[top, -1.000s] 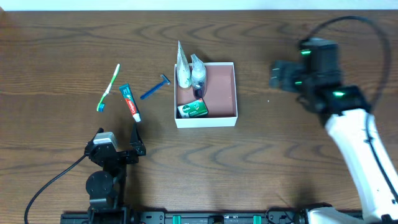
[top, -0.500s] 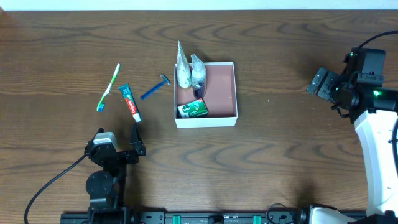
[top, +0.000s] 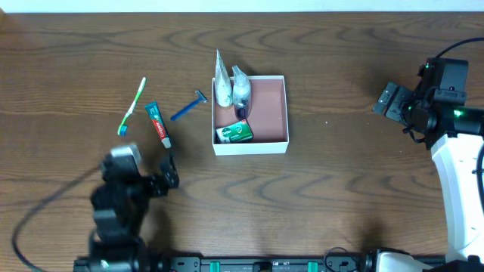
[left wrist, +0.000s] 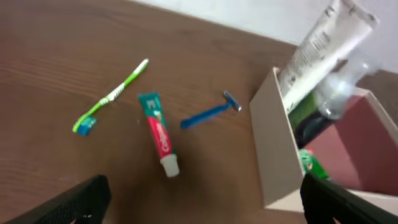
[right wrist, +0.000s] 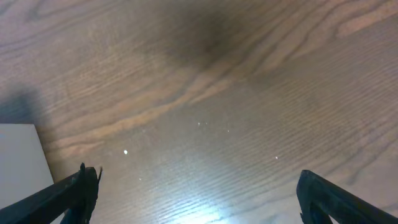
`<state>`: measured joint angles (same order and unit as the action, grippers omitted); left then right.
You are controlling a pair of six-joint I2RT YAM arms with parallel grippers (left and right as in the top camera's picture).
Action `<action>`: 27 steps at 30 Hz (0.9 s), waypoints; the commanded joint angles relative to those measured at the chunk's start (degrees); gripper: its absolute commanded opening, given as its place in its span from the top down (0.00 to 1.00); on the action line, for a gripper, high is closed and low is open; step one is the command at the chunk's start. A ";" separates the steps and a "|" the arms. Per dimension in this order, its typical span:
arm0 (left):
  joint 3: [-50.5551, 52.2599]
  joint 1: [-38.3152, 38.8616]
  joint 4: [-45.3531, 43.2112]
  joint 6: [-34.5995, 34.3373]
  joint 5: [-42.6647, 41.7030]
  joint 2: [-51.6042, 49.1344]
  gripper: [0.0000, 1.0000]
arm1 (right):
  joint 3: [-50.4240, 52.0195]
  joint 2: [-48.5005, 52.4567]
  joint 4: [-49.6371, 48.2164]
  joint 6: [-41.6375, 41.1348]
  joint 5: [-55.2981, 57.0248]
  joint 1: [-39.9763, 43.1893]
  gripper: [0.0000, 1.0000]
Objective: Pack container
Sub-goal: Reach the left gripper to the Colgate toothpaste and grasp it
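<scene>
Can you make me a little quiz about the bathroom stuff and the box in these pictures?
1. True or false: the razor lies outside the container.
2. The small box inside the container is: A green, B red, C yellow.
3. How many toiletries lie outside the container?

Key: 1 true; 2 A; 3 three.

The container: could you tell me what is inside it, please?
A white tube, a small clear bottle and a green packet along its left side; whatever lies beneath them is covered.
</scene>
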<state>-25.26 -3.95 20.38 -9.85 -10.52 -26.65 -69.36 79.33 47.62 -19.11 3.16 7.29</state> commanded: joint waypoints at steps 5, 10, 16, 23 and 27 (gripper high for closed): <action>-32.00 -1.51 16.52 3.19 -1.07 -29.49 0.02 | -0.31 -0.09 -0.04 -0.57 0.02 0.24 0.01; -42.99 -1.51 22.69 3.17 -3.63 -42.38 0.02 | -0.33 -0.09 -0.02 -0.57 0.02 0.24 0.01; -43.06 -1.51 21.42 6.60 -2.32 -52.37 0.02 | -0.31 -0.09 -0.02 -0.57 0.02 0.24 0.01; -43.06 -1.51 20.90 6.14 1.57 -62.69 0.02 | -0.33 -0.09 -0.02 -0.57 0.02 0.24 0.01; -43.06 -1.51 19.80 3.78 5.07 -67.87 0.01 | -0.31 -0.09 -0.02 -0.57 0.02 0.22 0.01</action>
<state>-67.64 -5.17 40.47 -4.54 -9.56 -91.61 -69.32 79.33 47.53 -19.09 3.11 7.29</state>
